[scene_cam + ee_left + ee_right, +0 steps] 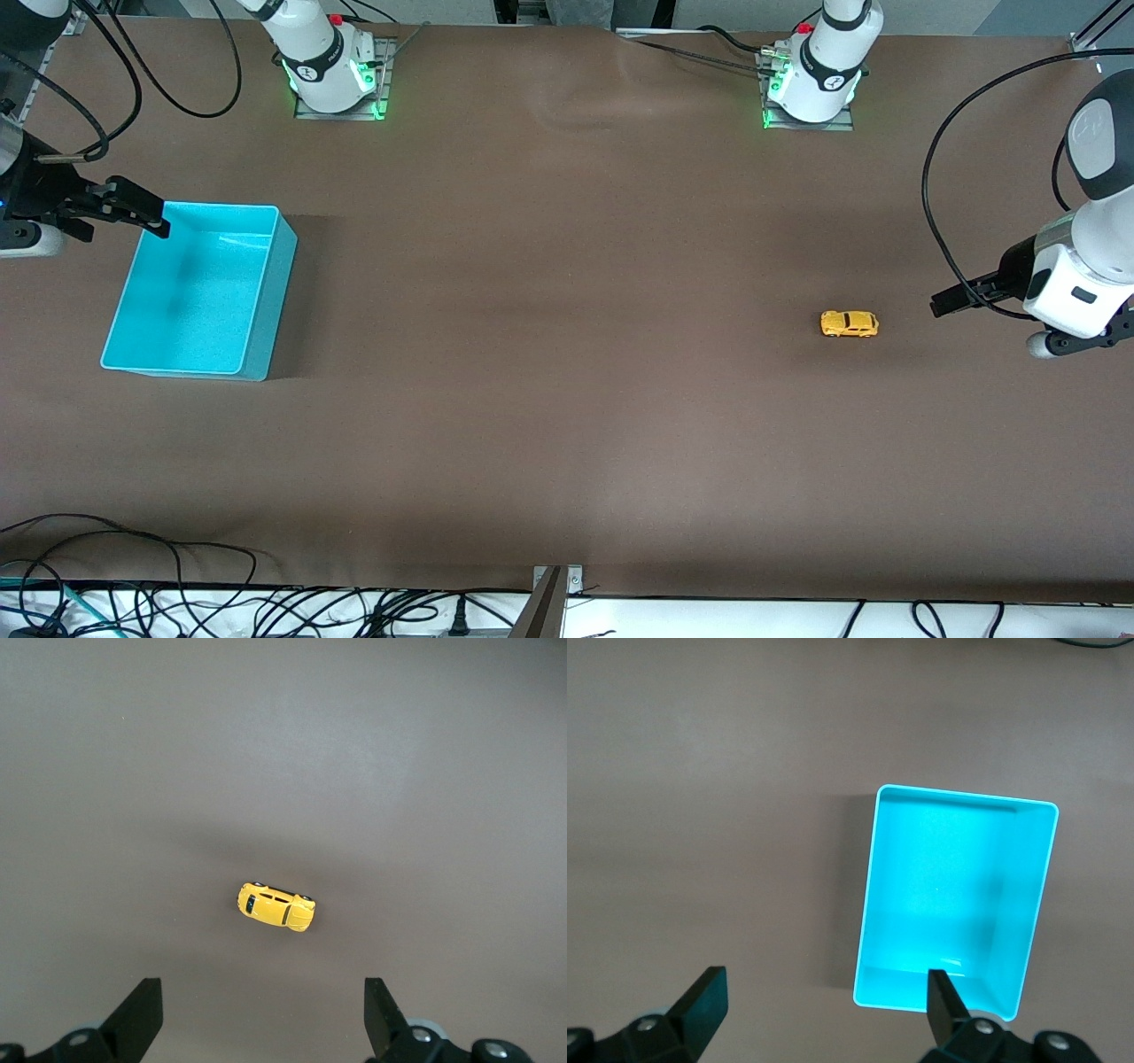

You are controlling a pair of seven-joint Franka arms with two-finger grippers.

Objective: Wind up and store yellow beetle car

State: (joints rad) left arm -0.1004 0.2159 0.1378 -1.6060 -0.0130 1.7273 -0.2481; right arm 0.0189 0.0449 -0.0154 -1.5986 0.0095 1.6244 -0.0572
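Note:
The yellow beetle car point(850, 323) stands on its wheels on the brown table toward the left arm's end; the left wrist view shows the car point(276, 907) ahead of the fingers. My left gripper point(941, 304) hangs open in the air high above the car, with nothing between its fingers point(379, 1010). A turquoise bin point(266, 292) sits empty toward the right arm's end, and the right wrist view looks down into the bin point(873, 904). My right gripper point(152, 220) is open, over the bin's corner nearest the right arm's base.
Both arm bases point(332, 66) stand along the table's edge farthest from the front camera. Black cables point(177, 611) lie along the edge nearest that camera. Brown table surface point(567, 310) stretches between bin and car.

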